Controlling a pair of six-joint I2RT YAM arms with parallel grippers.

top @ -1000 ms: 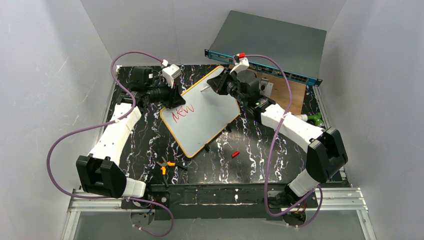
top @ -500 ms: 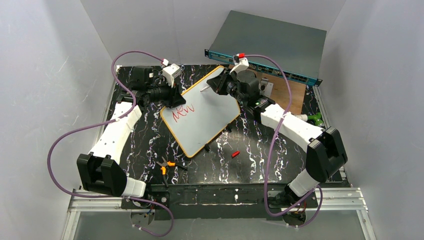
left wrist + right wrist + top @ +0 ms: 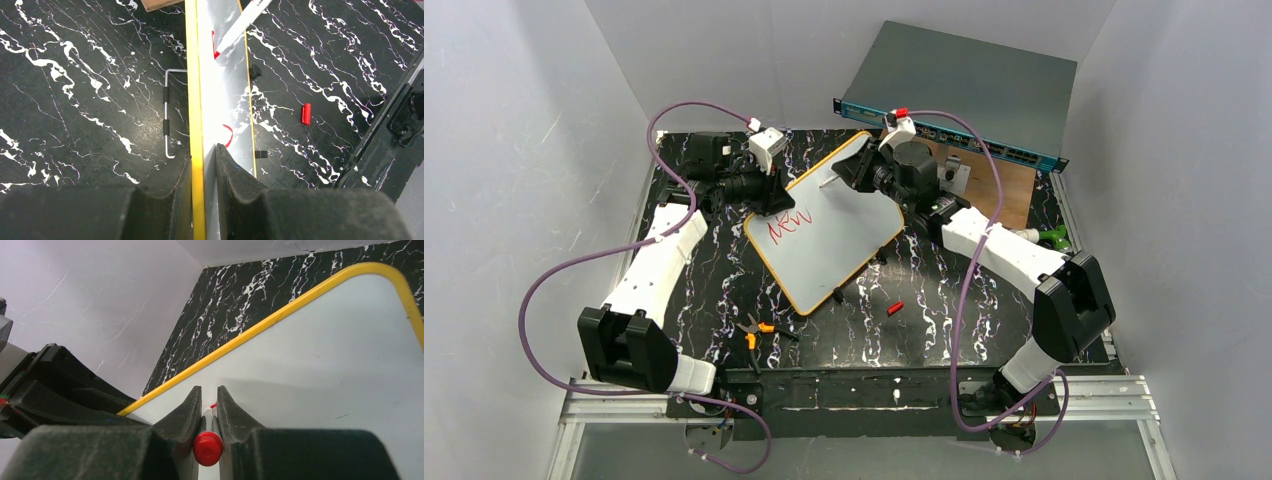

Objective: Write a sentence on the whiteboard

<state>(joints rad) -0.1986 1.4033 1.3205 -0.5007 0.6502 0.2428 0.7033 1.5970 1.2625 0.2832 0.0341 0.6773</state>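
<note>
So far only one red word of the sentence (image 3: 789, 227) stands on the whiteboard (image 3: 839, 245) at mid table (image 3: 944, 300), the rest unwritten; left jaws pinch its rim, right jaws the marker (image 3: 208, 448).

Black marble-pattern table top (image 3: 704, 290): orange-handled pliers (image 3: 754, 331) near front edge, left of ctr; small red cap (image 3: 894, 307) to their right, well apart. Rear right: grey rack unit (image 3: 969, 85) w/ blue front panel, brown wooden board (image 3: 1009, 190) just in front of it, green item (image 3: 1054, 238) at right edge, too small to ID. Left wrist view: white wire bracket (image 3: 167, 117) w/ two black sleeves, flat on table.
</note>
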